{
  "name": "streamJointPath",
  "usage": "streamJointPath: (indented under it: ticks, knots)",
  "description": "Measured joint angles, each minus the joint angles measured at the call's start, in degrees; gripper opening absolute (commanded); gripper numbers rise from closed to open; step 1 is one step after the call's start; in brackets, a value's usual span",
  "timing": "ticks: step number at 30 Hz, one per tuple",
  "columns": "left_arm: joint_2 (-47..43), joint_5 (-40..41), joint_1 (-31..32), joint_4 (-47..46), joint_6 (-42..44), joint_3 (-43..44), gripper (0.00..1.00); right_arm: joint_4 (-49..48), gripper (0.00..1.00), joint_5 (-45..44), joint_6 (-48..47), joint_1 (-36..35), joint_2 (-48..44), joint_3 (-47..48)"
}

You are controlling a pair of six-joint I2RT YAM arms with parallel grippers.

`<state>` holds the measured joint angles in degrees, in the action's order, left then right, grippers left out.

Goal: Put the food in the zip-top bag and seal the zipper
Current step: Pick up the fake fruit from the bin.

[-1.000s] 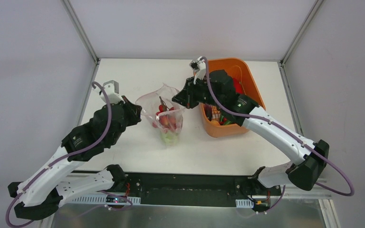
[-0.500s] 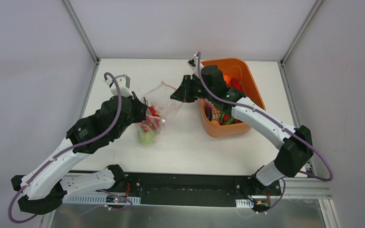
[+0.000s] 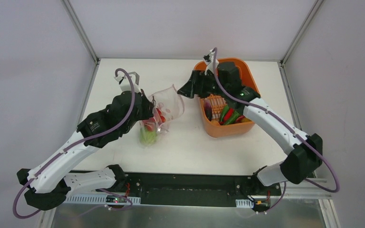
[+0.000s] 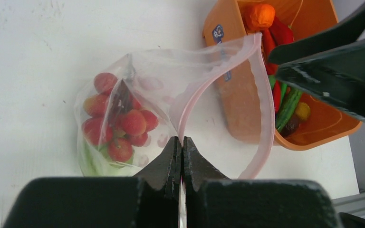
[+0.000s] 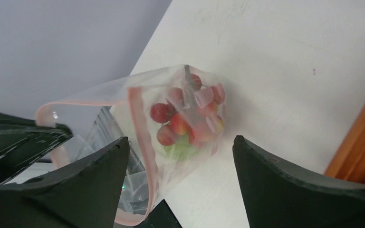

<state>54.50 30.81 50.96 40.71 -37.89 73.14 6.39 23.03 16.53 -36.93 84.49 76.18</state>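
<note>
Left claw pinches the bag by its pink zipper; right claw gapes wide, empty. Hold that mouth high and open so food from the tub drops straight in.

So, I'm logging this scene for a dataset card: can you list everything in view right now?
zip-top bag: one, clear with a pink strip, left of table centre, mouth open
food in the bag: several red-yellow fruits plus light green pieces, at its bottom
orange tub: one, orange, right rear of table
food in the tub: several, red, green, orange, yellow
table: one, white
left arm: one, black and white, jaws shut on the bag's pink strip
right arm: one, black and white, jaws open beside the bag's mouth
</note>
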Motion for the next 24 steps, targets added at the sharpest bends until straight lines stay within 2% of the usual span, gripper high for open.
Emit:
streamJointPath:
  ticks: [8, 13, 17, 24]
  knots:
    - [2.43, -3.78, -0.44, -3.82, 0.02, -1.20, 0.00, -2.32, 0.89, 0.90, -3.19, 4.74, -13.81, -5.88]
    - [4.46, -6.69, -0.46, -6.36, 0.00, -1.64, 0.00, -4.00, 0.89, -8.26, -4.70, 7.43, -18.10, -8.70]
    - [5.60, -8.61, -0.46, -7.52, -0.02, -1.95, 0.00, -1.90, 0.89, -16.74, -5.33, 12.44, -13.18, -7.06]
    - [6.49, -10.71, -0.83, -9.33, -0.28, -4.09, 0.00, 4.00, 0.94, -22.21, -5.49, 21.68, 7.96, -0.72]
